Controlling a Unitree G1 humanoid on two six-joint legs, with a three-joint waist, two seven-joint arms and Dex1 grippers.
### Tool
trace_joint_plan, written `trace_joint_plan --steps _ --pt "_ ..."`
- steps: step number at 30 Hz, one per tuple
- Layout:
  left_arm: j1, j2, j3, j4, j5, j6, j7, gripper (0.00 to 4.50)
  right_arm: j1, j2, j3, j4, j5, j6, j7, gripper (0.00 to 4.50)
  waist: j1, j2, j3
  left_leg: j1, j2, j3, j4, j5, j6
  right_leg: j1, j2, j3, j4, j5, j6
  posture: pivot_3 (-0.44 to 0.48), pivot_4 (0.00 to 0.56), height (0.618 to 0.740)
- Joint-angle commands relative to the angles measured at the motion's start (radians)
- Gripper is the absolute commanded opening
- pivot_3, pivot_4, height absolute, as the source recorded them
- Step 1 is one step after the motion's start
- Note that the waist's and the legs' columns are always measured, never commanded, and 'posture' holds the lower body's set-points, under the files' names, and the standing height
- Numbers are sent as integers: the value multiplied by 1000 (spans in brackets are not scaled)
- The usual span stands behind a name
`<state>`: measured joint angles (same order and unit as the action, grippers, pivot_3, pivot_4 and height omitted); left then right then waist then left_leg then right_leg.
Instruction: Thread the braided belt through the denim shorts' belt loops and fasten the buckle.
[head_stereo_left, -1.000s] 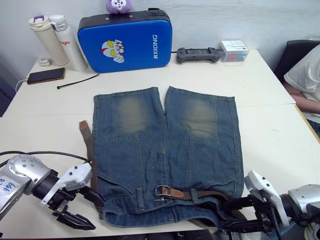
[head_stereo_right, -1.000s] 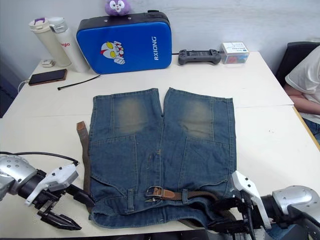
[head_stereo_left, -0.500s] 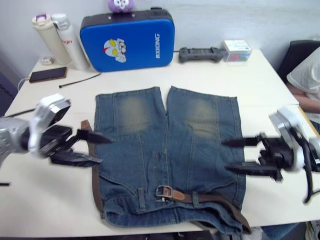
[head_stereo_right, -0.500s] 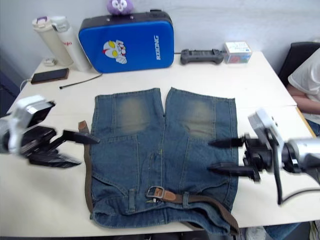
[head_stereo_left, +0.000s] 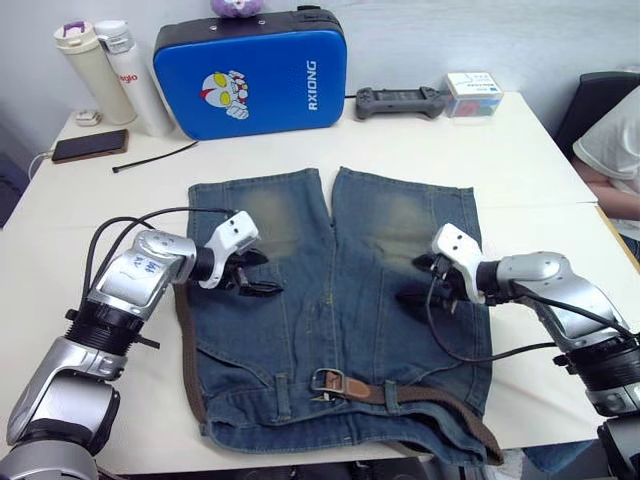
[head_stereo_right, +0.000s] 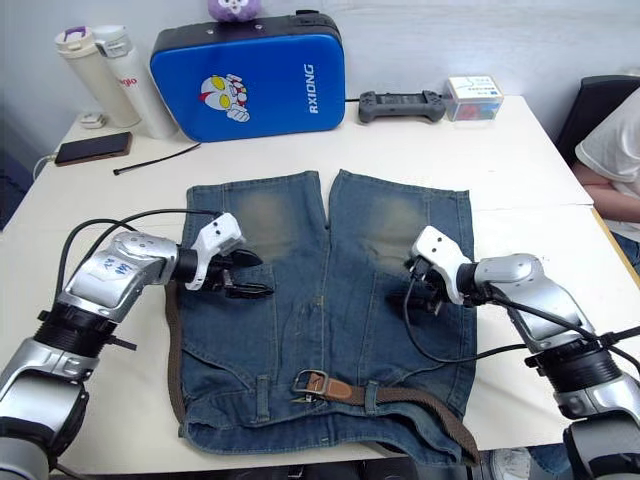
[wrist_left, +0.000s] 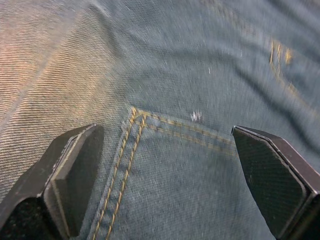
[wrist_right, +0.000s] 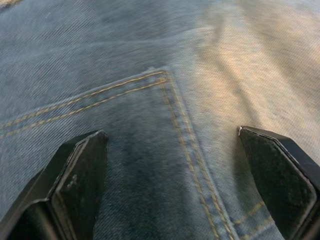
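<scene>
The denim shorts (head_stereo_left: 335, 310) lie flat on the white table (head_stereo_left: 520, 160) with the legs pointing away from the robot and the waistband at the near edge, which puts the belt loops (head_stereo_left: 282, 385) close to the arms. The braided belt (head_stereo_left: 430, 400) runs along this waistband; the buckle (head_stereo_left: 325, 381) sits near the middle of it, with a lighter brown leather tab holding the frame, but the belt is not fastened yet, and its free end has still to go through the buckle. On the left side a part of the belt goes up along the edge of the shorts, and on the right side it curves around the near corner. The left hand (head_stereo_left: 255, 272) hovers low over the left leg of the shorts, and the right hand (head_stereo_left: 425, 280) is over the right leg; both have the fingers spread wide and hold nothing. In the wrist views each pair of fingers stands on either side of a stitched pocket corner, about to pinch the cloth. I cannot tell if the fingertips touch the denim. The belt behind the waistband is hidden, so I cannot say that every loop is filled. At the right border, a person's sleeve (head_stereo_left: 612, 140) is cut off.
</scene>
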<state>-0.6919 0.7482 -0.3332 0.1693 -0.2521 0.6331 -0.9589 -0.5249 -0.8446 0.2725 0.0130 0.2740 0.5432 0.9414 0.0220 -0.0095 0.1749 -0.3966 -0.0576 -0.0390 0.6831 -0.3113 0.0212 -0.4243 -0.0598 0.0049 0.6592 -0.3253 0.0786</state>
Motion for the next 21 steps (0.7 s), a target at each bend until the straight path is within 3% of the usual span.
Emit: trace_joint_plan --steps 1,5,9,10,17,21 --pt "46 -7 -47 10 61 -10 -31 3429 35 1 41 17 -50 11 40 3689 1 0 0 5 0 0 -1 0 0 4 0 0 -1 0 0 0 150 740" --pt "61 -22 -35 -14 63 27 -46 1753 37 10 32 11 -38 71 71 1850 0 0 -3 12 1 -2 -3 -3 2 13 0 0 -4 0 0 0 150 740" --pt "73 -27 -21 -43 59 57 -59 191 13 28 23 14 -46 90 86 242 0 -2 -9 13 0 -2 -2 -4 3 13 0 0 -4 0 0 0 150 740" --pt "73 -33 -14 -46 57 65 -58 32 2 35 21 17 -49 88 87 44 0 -2 -10 13 1 -2 -2 -4 3 13 0 0 -4 0 0 0 150 740" --pt "0 -114 56 34 70 107 14 32 -169 97 19 179 -164 -52 37 44 3 -2 -11 13 0 -2 -2 -4 3 14 0 0 -4 0 0 0 150 740" --pt "-114 -176 76 222 130 -18 72 32 -347 162 41 464 -281 -240 -40 44 3 -2 -10 10 -2 -3 -1 -3 2 11 -1 0 -4 1 1 0 150 740"
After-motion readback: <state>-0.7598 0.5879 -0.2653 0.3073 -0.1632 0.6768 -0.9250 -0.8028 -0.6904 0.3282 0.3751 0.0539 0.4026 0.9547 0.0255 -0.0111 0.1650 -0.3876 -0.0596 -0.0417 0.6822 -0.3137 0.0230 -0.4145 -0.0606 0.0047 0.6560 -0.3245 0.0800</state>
